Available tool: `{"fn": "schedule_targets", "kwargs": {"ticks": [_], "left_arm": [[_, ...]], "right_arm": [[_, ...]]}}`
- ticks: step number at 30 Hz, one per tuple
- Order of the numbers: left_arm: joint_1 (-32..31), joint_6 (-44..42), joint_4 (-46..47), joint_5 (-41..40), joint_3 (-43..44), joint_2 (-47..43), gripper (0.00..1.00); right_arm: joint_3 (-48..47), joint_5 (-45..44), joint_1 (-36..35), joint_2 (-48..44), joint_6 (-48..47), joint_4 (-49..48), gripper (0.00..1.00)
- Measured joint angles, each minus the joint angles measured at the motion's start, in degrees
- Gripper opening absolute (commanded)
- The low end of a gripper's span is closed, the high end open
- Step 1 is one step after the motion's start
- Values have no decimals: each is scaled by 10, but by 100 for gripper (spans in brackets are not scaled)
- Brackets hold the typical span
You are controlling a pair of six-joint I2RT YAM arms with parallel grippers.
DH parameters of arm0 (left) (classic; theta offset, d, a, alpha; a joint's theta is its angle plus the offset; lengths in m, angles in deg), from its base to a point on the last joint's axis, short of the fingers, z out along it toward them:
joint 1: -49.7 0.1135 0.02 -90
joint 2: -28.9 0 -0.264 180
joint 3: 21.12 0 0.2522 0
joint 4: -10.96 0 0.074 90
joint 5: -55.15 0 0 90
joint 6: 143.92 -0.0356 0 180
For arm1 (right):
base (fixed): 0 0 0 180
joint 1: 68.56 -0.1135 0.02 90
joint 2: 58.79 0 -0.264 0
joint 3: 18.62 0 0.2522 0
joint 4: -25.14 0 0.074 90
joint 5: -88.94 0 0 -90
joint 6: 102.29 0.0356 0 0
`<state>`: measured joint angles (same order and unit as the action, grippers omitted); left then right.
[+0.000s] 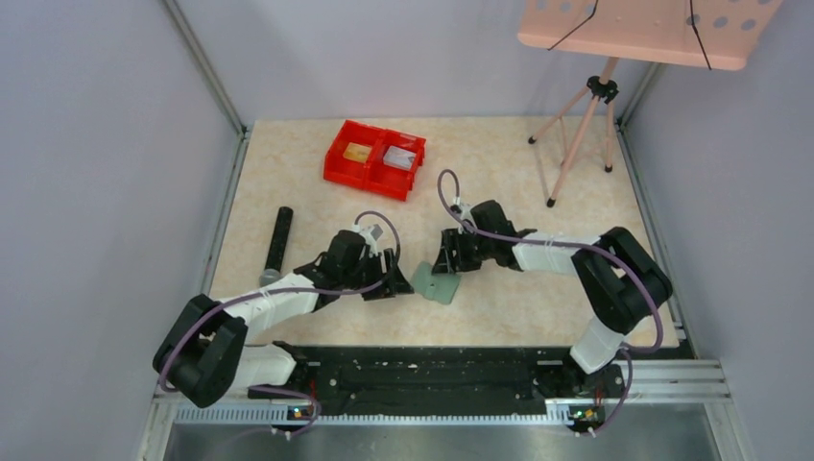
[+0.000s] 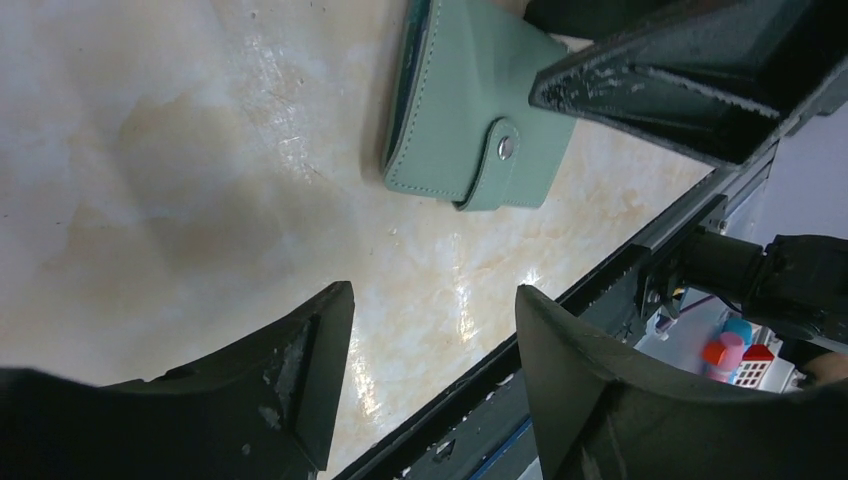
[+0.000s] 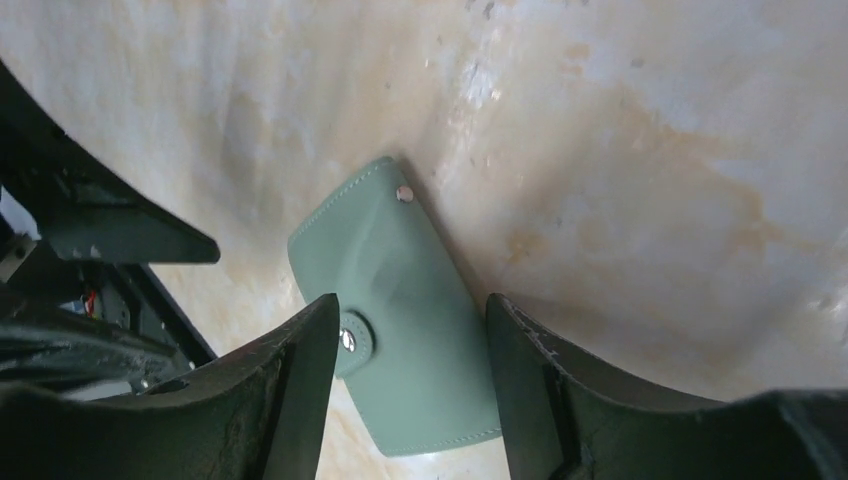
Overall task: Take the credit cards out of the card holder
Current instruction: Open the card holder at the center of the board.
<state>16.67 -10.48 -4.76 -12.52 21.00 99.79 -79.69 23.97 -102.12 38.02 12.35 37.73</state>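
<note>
Step in hand: I judge this to be work on the card holder (image 3: 400, 260) itself, either setting up a pull or finishing one. I cannot say which.
Card holder: it is folded shut and lies flat on the bench (image 1: 538, 173), toward the near side, between my two claws. The snap tab (image 2: 505, 165) wraps over one edge and looks fastened.
Credit cards: a gold card (image 1: 357, 152) lies in the left compartment of the red bin (image 1: 365, 184) and a pale card (image 1: 400, 157) in the right one. Both are well apart from the card holder. No card shows at the card holder, and I cannot tell whether any is inside.
Right claw (image 3: 410, 305): the jaws are parted and poised over the card holder, which shows in the gap between the fingers. It grips nothing that I can see. I cannot tell whether a pad touches the leather edge.
Left claw (image 2: 435, 300): the jaws are spread wide over bare bench just short of the card holder, with nothing in them.
Next move: if cards remain inside, I expect the tab must be unsnapped first. One claw would pin the body flat while the other catches the tab's free end and peels it back. After that comes a thin pinch on a card's edge, drawn out along the pocket.
Care needed: the card holder is light and sits on a smooth bench, so I expect it to slide unless it is held down.
</note>
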Motion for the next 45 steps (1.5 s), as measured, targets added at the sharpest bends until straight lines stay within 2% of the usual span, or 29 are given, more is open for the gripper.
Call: {"fn": "schedule_targets", "kwargs": {"ticks": [6,13,19,25,33,40,45], "left_arm": [[-8,11,40,10,-5,38,57],[-30,17,54,10,-3,81,54],[-73,10,18,-35,45,104,50],[-90,16,-13,-104,80,104,47],[-101,23,-68,-175,121,107,45],[-135,31,-96,-213,181,150,43],[-150,32,-127,-240,214,192,42]], "right_arm": [[106,44,0,-58,59,-70,43],[214,43,-15,-136,151,-120,31],[222,12,-36,-181,196,-130,26],[221,-55,-36,-224,207,-119,27],[220,-103,-36,-194,219,-139,28],[220,-93,-36,-124,246,-193,25],[223,-89,-37,-118,262,-231,23]]}}
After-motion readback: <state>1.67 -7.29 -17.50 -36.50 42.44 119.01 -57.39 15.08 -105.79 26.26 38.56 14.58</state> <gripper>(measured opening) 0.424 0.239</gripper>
